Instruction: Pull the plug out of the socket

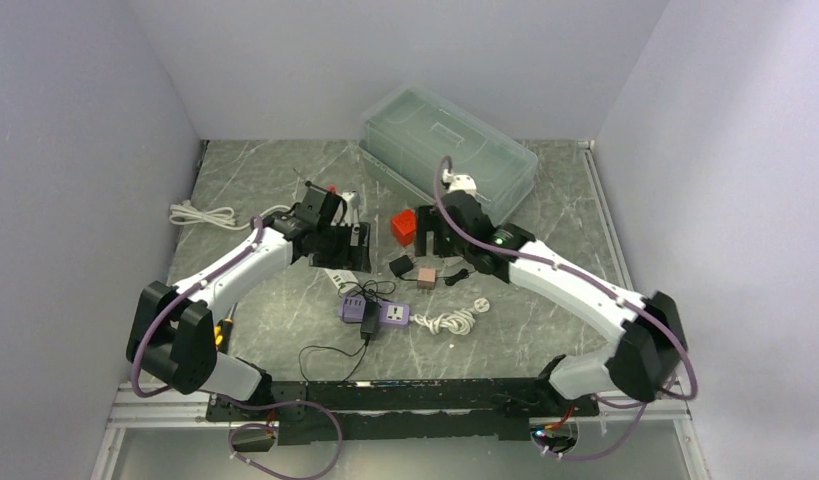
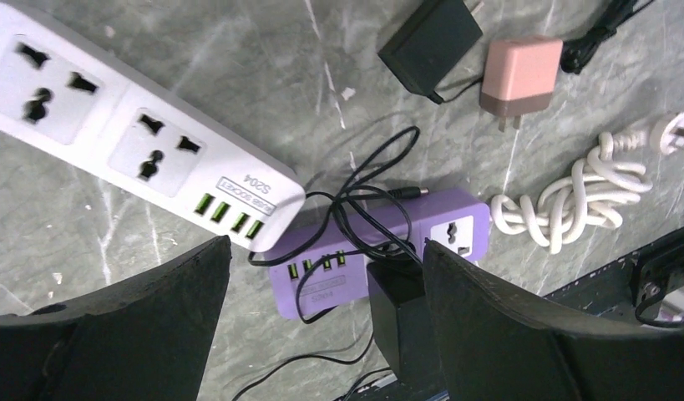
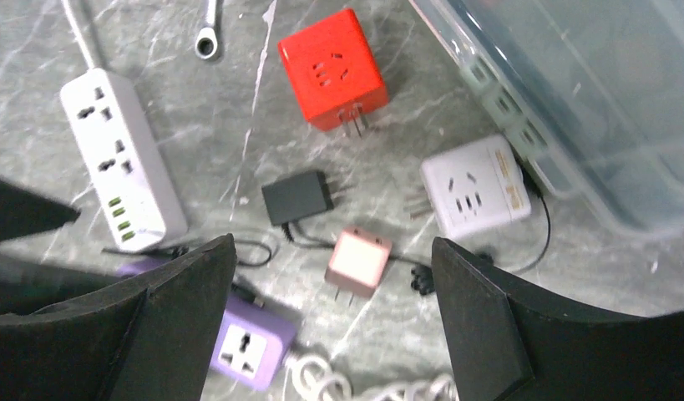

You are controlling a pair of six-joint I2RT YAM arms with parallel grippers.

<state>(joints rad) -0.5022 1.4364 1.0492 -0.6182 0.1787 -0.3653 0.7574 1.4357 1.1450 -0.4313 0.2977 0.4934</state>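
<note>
A purple socket strip (image 1: 380,312) lies near the front middle of the table. A black plug (image 1: 369,322) sits in its left outlet, with a thin black cord looped over it. In the left wrist view the purple socket strip (image 2: 355,251) and black plug (image 2: 401,313) lie below my open left gripper (image 2: 326,251), the plug close to the right finger. My left gripper (image 1: 337,245) hovers behind the strip. My right gripper (image 1: 432,240) is open and empty, above a pink adapter (image 3: 358,261). The strip's right end (image 3: 246,347) shows in the right wrist view.
A white power strip (image 2: 138,142) lies left of the purple one. A black adapter (image 3: 296,198), a red cube plug (image 3: 331,68), a white adapter (image 3: 476,185) and a coiled white cable (image 2: 572,196) lie around. A clear plastic box (image 1: 450,145) stands at the back.
</note>
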